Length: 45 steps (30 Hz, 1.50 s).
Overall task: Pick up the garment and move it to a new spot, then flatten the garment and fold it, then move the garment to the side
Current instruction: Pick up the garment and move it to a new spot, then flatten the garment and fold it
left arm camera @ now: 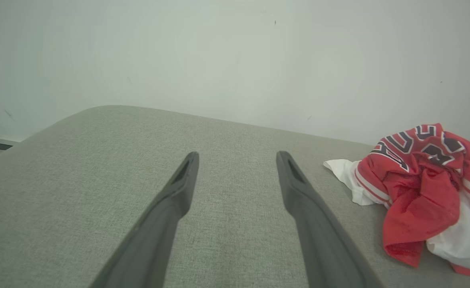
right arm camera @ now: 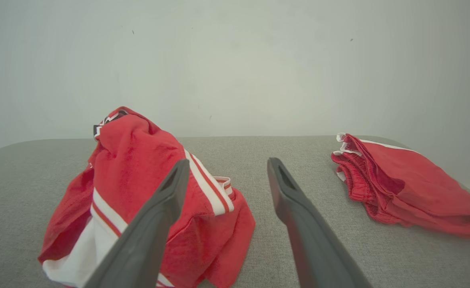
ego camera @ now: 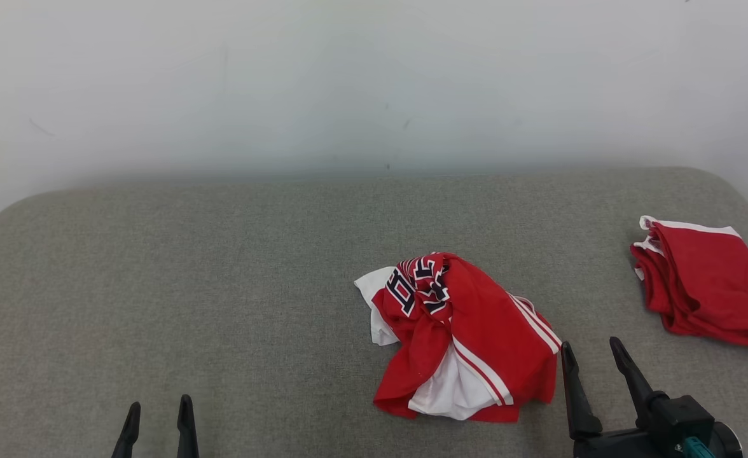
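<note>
From my seat I see both arms low over the grey fabric-covered bench, with a pale wall behind it. The right gripper has its two long dark fingers spread wide apart with nothing between them, and the left gripper stands just as wide and holds nothing. The crumpled red jersey with white panels, white stripes and dark lettering lies in a heap on the bench immediately to the left of the right gripper. In the head view its striped right edge sits just beside that gripper's left finger, and I cannot tell whether cloth and finger touch. Most of the heap reaches a little ahead of those fingertips, with the lettered part at its far side and a white flap sticking out on the side turned away from the right gripper. In the right wrist view the left finger crosses in front of the heap's near side, while the right finger points at bare bench. From the left gripper, the jersey lies well off to the right and somewhat ahead, and bare grey fabric stretches in front of both of its fingers. A second piece, a red cloth with a white band, loosely folded, rests ahead and to the right of the right gripper, near the bench's rounded corner, well apart from the jersey.
</note>
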Available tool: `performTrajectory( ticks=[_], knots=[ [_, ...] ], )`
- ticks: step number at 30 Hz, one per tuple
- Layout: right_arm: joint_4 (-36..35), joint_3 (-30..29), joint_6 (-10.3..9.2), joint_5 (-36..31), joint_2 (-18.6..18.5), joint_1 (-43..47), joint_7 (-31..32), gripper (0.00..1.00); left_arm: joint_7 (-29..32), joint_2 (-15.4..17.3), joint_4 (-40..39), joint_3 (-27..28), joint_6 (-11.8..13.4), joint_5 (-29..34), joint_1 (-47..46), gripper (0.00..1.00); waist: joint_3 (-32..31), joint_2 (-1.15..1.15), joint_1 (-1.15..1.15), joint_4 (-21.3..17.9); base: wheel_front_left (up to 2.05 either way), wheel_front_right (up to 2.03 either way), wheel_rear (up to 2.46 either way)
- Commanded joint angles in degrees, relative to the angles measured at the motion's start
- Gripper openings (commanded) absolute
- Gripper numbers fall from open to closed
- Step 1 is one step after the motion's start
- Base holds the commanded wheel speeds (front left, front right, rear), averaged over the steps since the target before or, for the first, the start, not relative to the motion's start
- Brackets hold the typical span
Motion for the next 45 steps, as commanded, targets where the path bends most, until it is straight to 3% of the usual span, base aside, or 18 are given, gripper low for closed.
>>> performTrajectory(
  ticks=[1, 21, 27, 36, 45],
  knots=[
    [0.12, 0.16, -0.13, 0.37, -0.04, -0.64, -0.15, 1.0, -0.19, -0.32, 0.4, 0.25, -0.33, 0.34, 0.14, 1.0, -0.01, 0.0, 0.0, -0.1, 0.0, 0.0, 0.0],
    [0.67, 1.47, -0.13, 0.26, -0.04, -1.42, 0.24, 1.0, -0.19, -0.91, 1.83, -0.44, -1.72, 1.32, -0.72, 1.0, 0.35, 0.0, 0.0, -1.0, 0.0, 0.0, 0.0],
    [0.13, 2.46, -0.13, 0.17, -0.05, -1.94, 0.4, 1.0, -0.19, -0.34, 3.7, -6.21, -1.9, -0.05, -2.62, 1.0, 1.05, 0.0, 0.0, -3.27, 0.0, 0.0, 0.0],
    [-0.39, 3.6, -0.13, 0.55, -0.05, -2.77, 0.66, 1.0, 1.99, 2.94, 11.89, -23.52, -1.88, -2.16, -13.06, 1.0, 3.27, 0.0, 0.0, -10.14, 0.0, 0.0, 0.0],
    [-0.36, 3.04, -0.13, 0.74, -0.02, -3.15, 0.0, 1.0, 6.68, 2.96, 22.21, -25.4, 0.07, -0.62, -20.36, 1.0, 5.14, 0.0, 0.0, -16.06, 0.0, 0.0, 0.0]
  ],
)
